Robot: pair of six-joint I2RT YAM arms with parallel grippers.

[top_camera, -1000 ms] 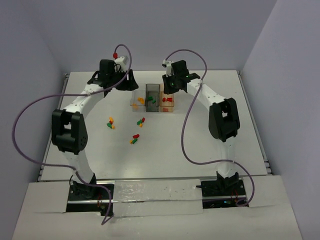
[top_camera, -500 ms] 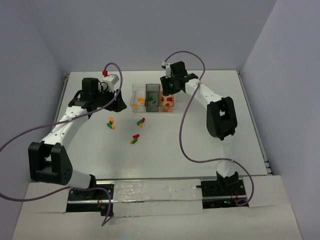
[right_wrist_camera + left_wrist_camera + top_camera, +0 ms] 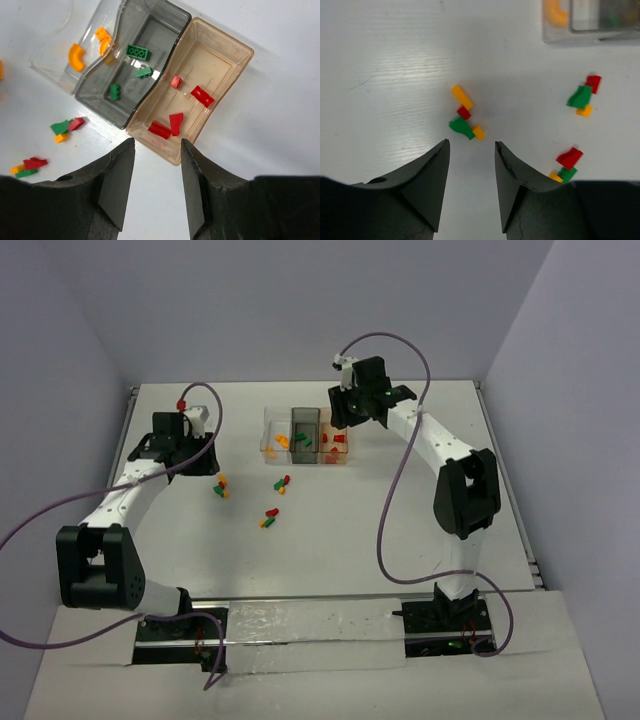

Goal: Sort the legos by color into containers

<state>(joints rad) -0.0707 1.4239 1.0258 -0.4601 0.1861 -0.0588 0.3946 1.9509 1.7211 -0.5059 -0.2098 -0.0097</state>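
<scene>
On the desk (image 3: 420,500), tiny loose red, green and yellow bricks (image 3: 464,112) in clumps; clear bin (image 3: 55,57) with yellow, grey bin (image 3: 160,35) with green, amber bin (image 3: 220,60) with red; left tool (image 3: 471,144), right tool (image 3: 157,142) parted, empty.

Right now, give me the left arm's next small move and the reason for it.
Probably lower the left gripper onto the green brick just ahead of its open fingers. That brick lies unsorted on the table, nearest the gripper, and the dark bin already holds green pieces.
</scene>
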